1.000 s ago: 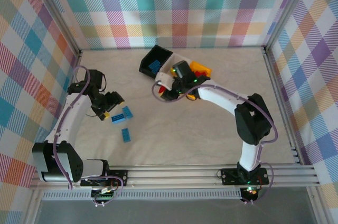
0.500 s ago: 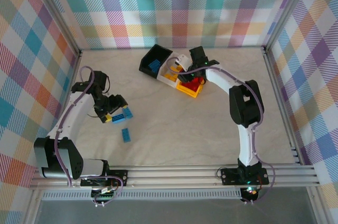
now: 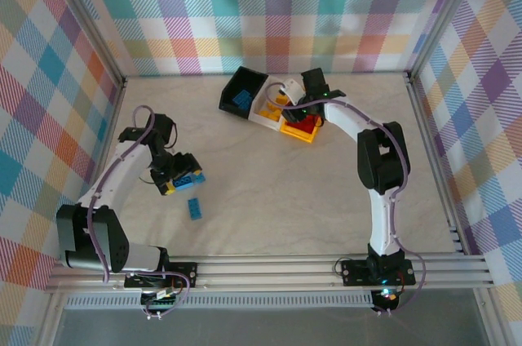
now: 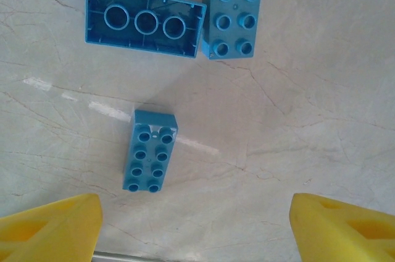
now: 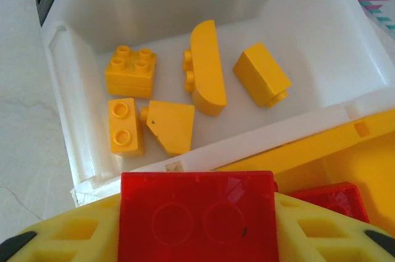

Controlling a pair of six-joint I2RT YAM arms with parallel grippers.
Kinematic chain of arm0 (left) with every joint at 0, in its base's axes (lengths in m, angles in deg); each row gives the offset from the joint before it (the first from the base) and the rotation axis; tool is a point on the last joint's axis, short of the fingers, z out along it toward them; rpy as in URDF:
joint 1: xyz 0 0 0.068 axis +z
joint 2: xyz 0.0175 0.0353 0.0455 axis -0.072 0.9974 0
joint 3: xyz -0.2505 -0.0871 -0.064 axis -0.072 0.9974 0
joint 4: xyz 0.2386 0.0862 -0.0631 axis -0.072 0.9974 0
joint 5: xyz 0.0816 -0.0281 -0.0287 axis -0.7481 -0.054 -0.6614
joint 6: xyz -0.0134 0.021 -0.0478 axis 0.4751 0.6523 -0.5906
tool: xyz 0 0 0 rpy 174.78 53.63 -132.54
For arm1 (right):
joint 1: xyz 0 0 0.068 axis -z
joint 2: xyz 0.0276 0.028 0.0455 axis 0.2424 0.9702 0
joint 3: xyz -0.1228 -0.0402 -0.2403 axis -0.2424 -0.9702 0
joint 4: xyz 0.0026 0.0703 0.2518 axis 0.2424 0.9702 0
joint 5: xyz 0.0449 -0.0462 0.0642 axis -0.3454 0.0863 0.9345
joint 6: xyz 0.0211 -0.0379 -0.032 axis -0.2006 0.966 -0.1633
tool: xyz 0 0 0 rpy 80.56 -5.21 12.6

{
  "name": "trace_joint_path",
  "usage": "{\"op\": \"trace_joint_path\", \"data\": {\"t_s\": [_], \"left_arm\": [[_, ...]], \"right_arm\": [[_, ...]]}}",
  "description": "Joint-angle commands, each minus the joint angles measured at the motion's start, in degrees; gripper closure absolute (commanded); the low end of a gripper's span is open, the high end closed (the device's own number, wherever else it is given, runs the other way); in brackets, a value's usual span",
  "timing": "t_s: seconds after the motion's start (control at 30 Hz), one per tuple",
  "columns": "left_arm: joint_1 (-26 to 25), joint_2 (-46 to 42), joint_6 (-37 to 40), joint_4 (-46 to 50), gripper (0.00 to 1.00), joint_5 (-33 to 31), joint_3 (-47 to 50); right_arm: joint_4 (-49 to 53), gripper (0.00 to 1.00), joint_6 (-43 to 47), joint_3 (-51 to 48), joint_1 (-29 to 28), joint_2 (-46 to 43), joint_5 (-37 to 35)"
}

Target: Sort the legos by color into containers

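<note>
Since the earlier frame, the right arm has swung from in front of the bins to above them, and the left arm has shifted over the loose blue bricks. The right gripper (image 5: pixel 197 246) is opening around a red brick (image 5: pixel 197 206) at the rim between the white bin (image 5: pixel 68 83) and the yellow-orange bin (image 5: pixel 370 169). The yellow-orange bin already holds red and lies toward 4 o'clock. The left gripper (image 4: pixel 197 222) stands wide open and empty. The small blue 2x4 brick (image 4: pixel 150 151) lies at 11 o'clock from its centre, long axis near 12-to-6, so the jaws would close across its short side.
</note>
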Motion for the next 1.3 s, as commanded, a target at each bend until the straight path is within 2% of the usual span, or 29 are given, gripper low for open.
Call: {"op": "trace_joint_path", "data": {"t_s": [0.0, 0.17, 0.33, 0.6, 0.77, 0.9, 1.27], "left_arm": [[-1.1, 0.2, 1.2, 2.6, 0.2, -1.8, 0.3], [-2.1, 0.5, 0.5, 2.5, 0.19, -2.3, 1.5], [-3.0, 0.7, 0.3, 2.8, 0.19, -3.2, 1.9], [-3.4, 1.1, 1.0, 4.4, 0.17, -4.9, 1.9], [-4.3, 1.5, 1.5, 6.5, 0.16, -7.0, 1.2], [-5.9, 2.0, 1.5, 7.1, 0.16, -9.1, 2.6], [-11.8, 5.8, -3.1, -2.2, 0.18, -8.5, 9.3]], "right_arm": [[3.6, 0.52, 0.9, -1.4, 1.2, -0.4, -2.0], [4.7, 0.51, 0.3, -0.4, 1.9, 0.6, -2.0], [5.5, 0.4, 0.5, 1.0, 2.0, 1.0, -2.0], [4.5, 0.27, -0.9, 1.9, 2.5, -1.0, -1.8], [0.5, 0.27, -4.3, -0.6, 2.5, -6.2, 0.4], [-2.1, 0.27, -9.5, -4.2, 2.2, -11.6, 5.4], [-3.6, 0.26, -12.9, -14.7, -5.5, -22.9, 10.5]]}}
